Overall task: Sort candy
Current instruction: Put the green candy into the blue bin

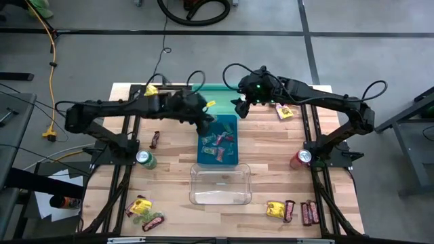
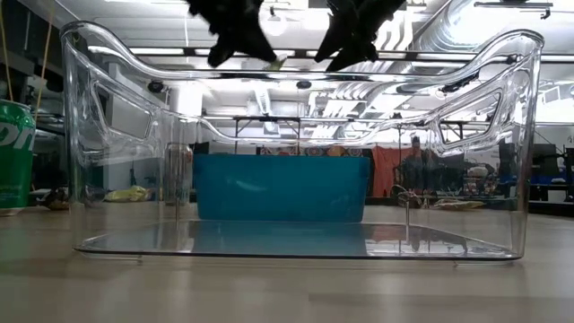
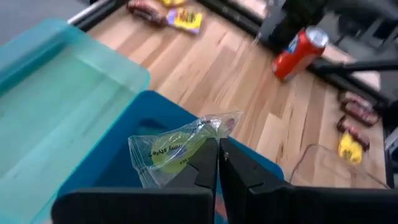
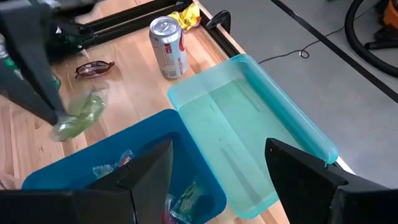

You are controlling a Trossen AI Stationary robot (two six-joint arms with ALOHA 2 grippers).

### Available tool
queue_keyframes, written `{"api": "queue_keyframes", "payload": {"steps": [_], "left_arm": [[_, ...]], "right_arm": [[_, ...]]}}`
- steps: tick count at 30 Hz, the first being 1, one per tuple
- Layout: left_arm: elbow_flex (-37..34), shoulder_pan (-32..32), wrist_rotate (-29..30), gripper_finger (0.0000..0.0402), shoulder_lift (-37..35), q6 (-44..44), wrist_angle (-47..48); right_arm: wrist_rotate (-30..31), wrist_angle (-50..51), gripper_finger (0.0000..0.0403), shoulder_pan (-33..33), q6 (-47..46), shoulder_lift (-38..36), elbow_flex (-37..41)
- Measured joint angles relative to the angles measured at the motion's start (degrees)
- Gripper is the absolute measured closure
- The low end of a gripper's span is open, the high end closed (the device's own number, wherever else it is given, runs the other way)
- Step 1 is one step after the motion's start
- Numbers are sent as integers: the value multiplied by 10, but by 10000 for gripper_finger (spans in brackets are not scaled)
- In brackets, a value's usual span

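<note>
The left hand (image 3: 217, 163) is pinched shut on a clear-wrapped green candy (image 3: 176, 151), holding it over the far left corner of the blue bin (image 1: 218, 140), where other candies already lie. The packet looks light, soft and crinkly; a pinch at the wrapper's edge suits it, though the film may slip. The right hand (image 4: 217, 168) hovers open above the bin's far edge, beside the teal bin (image 4: 261, 137).
</note>
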State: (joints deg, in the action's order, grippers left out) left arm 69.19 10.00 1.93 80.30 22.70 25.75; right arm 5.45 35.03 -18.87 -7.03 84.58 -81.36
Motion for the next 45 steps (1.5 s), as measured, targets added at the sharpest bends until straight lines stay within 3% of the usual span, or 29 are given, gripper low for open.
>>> {"api": "queue_keyframes", "payload": {"steps": [5,13,23,28,32,45], "left_arm": [[-112,1,-27,401,-46,-69,-134],[-132,1,-50,384,-17,-114,-138],[-132,-1,-69,231,-28,-93,-127],[-132,5,-147,177,-60,-74,-118],[-132,5,-169,171,-106,-44,-102],[-132,5,-144,174,-242,-68,-70]], "right_arm": [[0,0,151,-2,0,0,0],[0,-1,151,-2,0,0,0],[0,-1,151,-3,-6,0,0],[0,-2,151,-3,-7,0,0],[0,-11,151,-3,-36,0,0],[0,-26,151,6,-162,0,0]]}}
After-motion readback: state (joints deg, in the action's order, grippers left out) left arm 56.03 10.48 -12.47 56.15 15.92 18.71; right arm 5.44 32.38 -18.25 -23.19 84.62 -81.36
